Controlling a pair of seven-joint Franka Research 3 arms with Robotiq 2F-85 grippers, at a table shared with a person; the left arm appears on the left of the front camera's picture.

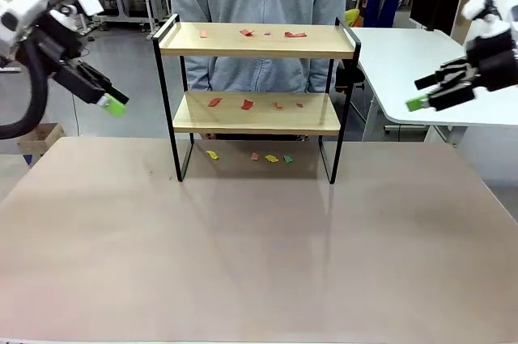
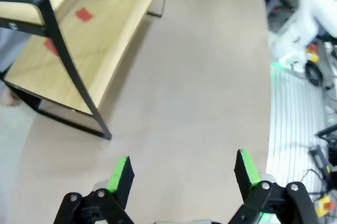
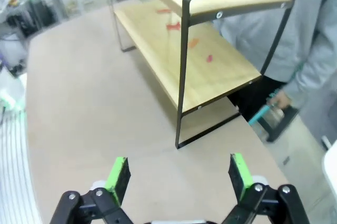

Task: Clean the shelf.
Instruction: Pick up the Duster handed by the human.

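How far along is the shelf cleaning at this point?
Nothing looks done: red scraps lie on the top board of the two-tier light-wood, black-framed shelf, more on its lower board, and yellow and green bits on the beige table beneath. Nothing is in hand: left gripper and right gripper hover open, empty beside it. All clearing remains.

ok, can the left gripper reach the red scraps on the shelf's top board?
Probably yes: the left gripper hangs open beside the two-tier wooden, black-framed shelf, and the red scraps lie uncovered, free from above. The raised side rail would block a sideways approach.
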